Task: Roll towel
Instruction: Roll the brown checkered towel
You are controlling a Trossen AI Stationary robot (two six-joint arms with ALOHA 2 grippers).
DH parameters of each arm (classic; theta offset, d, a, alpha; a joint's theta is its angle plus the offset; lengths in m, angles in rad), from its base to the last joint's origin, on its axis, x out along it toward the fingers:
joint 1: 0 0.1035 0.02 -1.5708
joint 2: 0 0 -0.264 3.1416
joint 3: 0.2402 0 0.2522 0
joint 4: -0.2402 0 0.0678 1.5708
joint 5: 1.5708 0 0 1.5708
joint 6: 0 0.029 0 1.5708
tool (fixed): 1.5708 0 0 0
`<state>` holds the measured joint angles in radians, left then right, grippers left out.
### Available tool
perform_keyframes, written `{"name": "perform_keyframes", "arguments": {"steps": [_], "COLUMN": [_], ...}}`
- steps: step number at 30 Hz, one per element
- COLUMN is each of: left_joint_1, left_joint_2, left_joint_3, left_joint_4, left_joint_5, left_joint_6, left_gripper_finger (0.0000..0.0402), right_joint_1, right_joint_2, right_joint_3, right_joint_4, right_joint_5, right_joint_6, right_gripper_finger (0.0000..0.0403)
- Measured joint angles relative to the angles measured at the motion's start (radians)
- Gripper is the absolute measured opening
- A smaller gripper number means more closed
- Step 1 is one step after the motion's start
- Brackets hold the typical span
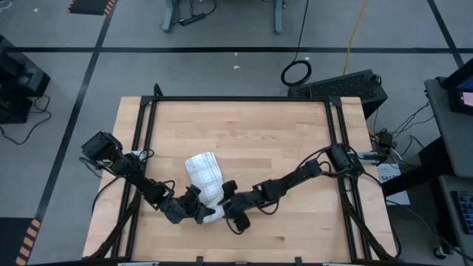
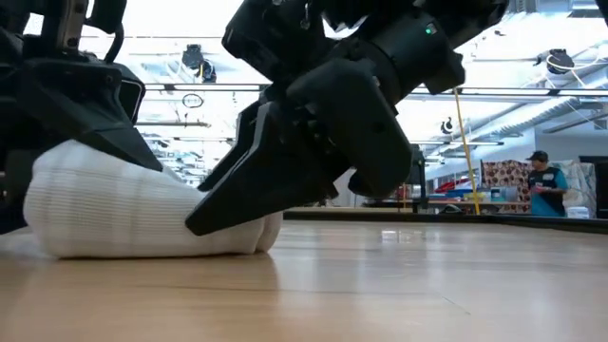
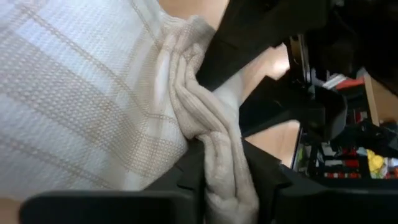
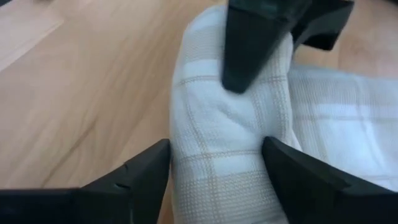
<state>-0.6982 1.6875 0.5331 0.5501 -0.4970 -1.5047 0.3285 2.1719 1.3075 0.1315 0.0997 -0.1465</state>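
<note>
Both claws cover the near end of the towel (image 1: 205,176) from above, hiding that end's edge.

No legible text, labels, brands or nos. anywhere in these views.

White towel (image 1: 204,174) with faint check pattern, folded into a long flat strip, bunched at the near end, lying on table near front edge

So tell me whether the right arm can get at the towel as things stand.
Probably yes. The right gripper is already at the near end of the towel, its open fingers straddling the bunched end, with the towel between them. The left gripper crowds the same end, so room is tight.
</note>
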Motion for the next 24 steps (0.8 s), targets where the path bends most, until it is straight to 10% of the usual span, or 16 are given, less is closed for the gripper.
{"name": "perform_keyframes", "arguments": {"steps": [11,18,24], "left_joint_1": [-0.02,-0.081,-0.22], "left_joint_2": [-0.047,-0.2,-0.204], "left_joint_3": [0.001,0.027,0.173], "left_joint_4": [0.001,0.012,-0.016], "left_joint_5": [0.122,0.22,-0.166], "left_joint_6": [0.1,0.272,0.789], "left_gripper_finger": [0.0224,0.024,0.0241], "right_joint_1": [-0.003,0.002,0.016], "right_joint_2": [-0.001,-0.001,-0.002], "right_joint_3": [0.0,-0.001,-0.002], "right_joint_4": [-0.091,-0.107,-0.108], "right_joint_5": [-0.066,-0.154,-0.184], "right_joint_6": [0.105,0.244,0.338], "right_gripper_finger": [0.0189,0.0196,0.0196]}}
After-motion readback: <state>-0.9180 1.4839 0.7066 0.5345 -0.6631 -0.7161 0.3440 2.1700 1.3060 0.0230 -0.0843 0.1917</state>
